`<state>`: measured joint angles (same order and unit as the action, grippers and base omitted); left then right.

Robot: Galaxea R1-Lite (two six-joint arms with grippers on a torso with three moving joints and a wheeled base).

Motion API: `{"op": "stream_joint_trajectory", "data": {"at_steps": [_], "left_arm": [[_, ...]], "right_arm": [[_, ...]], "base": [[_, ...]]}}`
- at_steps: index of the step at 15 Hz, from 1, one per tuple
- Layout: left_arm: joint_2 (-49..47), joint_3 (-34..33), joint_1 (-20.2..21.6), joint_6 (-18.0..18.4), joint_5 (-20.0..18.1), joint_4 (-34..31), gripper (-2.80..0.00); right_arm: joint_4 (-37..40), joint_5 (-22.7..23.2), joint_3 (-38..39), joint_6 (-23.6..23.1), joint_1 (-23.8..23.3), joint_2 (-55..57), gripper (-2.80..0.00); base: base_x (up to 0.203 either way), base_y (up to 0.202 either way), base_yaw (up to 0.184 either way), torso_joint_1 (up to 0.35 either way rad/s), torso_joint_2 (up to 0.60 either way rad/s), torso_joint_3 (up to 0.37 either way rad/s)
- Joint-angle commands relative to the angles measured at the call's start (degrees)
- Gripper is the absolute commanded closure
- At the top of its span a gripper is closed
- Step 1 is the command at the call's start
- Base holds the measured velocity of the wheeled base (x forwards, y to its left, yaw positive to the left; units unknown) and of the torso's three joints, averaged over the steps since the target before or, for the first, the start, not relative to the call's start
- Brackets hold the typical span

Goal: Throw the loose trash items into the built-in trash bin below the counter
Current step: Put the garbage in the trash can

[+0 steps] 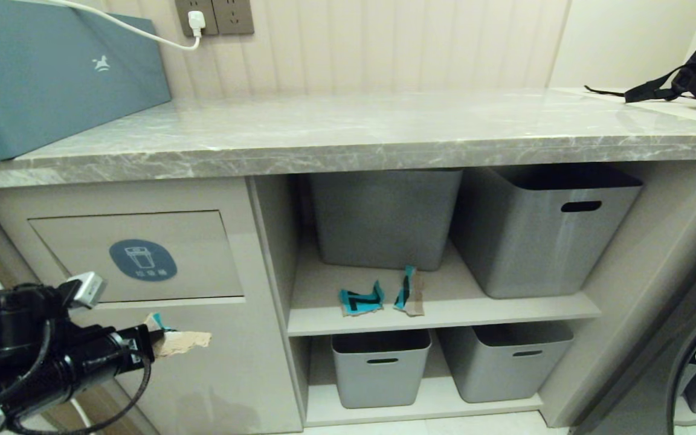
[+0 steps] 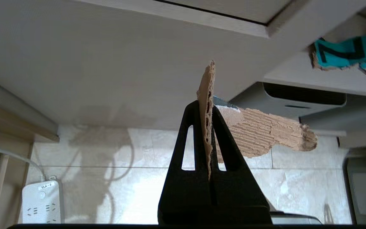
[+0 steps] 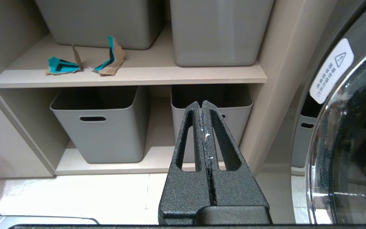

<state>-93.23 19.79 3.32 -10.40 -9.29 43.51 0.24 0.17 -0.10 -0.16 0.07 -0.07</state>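
Running across the room at waist level is the counter (image 1: 348, 136), a grey veined slab with a thick front edge, and a teal box (image 1: 52, 72) is sitting on its left end under a wall socket (image 1: 214, 15). Below the slab on the left, the built-in trash bin (image 1: 142, 257) is showing its beige flap with the round blue sticker, shut flush with the cabinet front. To the right, open shelving is holding grey tubs (image 1: 541, 226) above and below.

The left gripper (image 1: 153, 339) is hanging low in front of the cabinet, just under the flap's lower edge, clenched on a brown cardboard scrap (image 2: 265, 133) that is sticking out past the fingertips toward the shelves. Two teal-printed scraps (image 1: 361, 300) are lying side by side near the front lip of the middle shelf, just ahead of the upper tubs. The right gripper (image 3: 203, 105) is sitting pressed closed and empty, facing the lower tubs beside a washing machine door (image 3: 345, 143). Pale floor tile (image 2: 122, 178) is lying open beneath the left arm, with a power strip (image 2: 41, 202) resting on it off to the side.
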Motion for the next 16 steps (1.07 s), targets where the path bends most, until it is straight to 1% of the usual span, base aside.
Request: {"op": "stream_joint_trajectory", "data": {"at_steps": [1,3,6,9,11,15,16], "left_arm": [[-1.0,-0.4,1.7,-0.1,-0.1,1.4,0.00],[-1.1,-1.3,2.7,-0.9,-0.1,2.2,0.00],[-1.1,-2.6,2.8,-1.4,-0.9,3.7,0.00],[-3.5,-5.0,2.5,-1.2,-1.0,10.8,0.00],[-7.4,-6.2,2.3,-1.3,-1.0,17.3,0.00],[-19.2,-6.4,3.0,-1.3,-1.0,40.1,0.00],[-22.3,-6.0,3.8,-1.2,-1.0,42.4,0.00]], "right_arm": [[0.0,0.0,0.0,0.0,0.0,0.0,0.00],[0.0,0.0,0.0,0.0,0.0,0.0,0.00],[0.0,0.1,0.0,-0.2,0.0,0.1,0.00],[0.0,0.1,0.0,-0.2,0.0,0.0,0.00],[0.0,0.1,0.0,-0.2,0.0,0.0,0.00],[0.0,0.1,0.0,-0.2,0.0,0.0,0.00],[0.0,0.1,0.0,-0.2,0.0,0.0,0.00]], "base": [[0.000,0.000,0.000,0.000,0.00,0.000],[0.000,0.000,0.000,0.000,0.00,0.000],[0.000,0.000,0.000,0.000,0.00,0.000],[0.000,0.000,0.000,0.000,0.00,0.000],[0.000,0.000,0.000,0.000,0.00,0.000],[0.000,0.000,0.000,0.000,0.00,0.000],[0.000,0.000,0.000,0.000,0.00,0.000]]}}
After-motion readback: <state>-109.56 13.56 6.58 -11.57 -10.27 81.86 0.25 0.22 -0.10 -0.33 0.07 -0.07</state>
